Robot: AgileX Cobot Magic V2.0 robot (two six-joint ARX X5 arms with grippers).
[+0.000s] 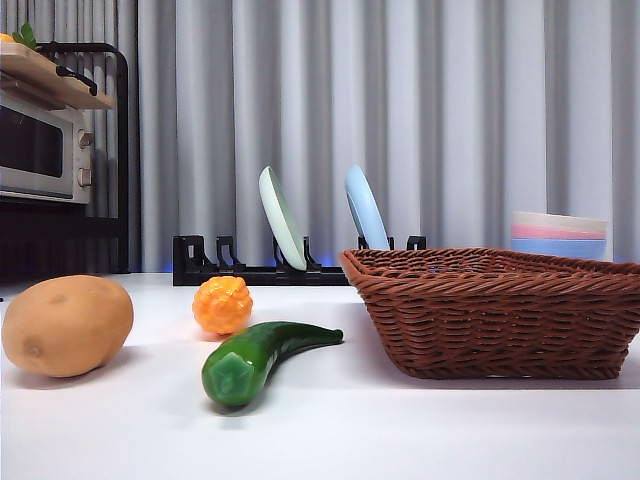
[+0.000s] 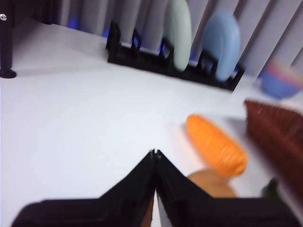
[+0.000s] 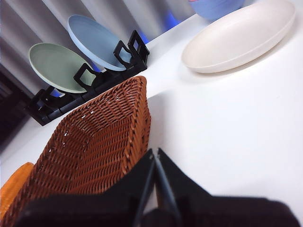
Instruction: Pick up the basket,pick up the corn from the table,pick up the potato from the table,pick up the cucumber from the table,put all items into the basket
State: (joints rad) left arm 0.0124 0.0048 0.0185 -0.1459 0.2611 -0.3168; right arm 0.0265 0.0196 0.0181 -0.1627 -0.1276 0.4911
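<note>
Basket (image 1: 500, 310) stiff, light wicker; grab the rim. Left gripper (image 2: 155, 153) and right gripper (image 3: 155, 153) both closed, empty.

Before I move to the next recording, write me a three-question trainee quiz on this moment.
1. True or false: the corn already lies inside the basket.
2. Which item lies nearest the front camera? A) potato B) cucumber C) plate rack
3. Fill in: the left gripper and right gripper both have their jaws ____.

Key: 1 false, the corn sits on the table; 2 B; 3 shut, holding nothing.
</note>
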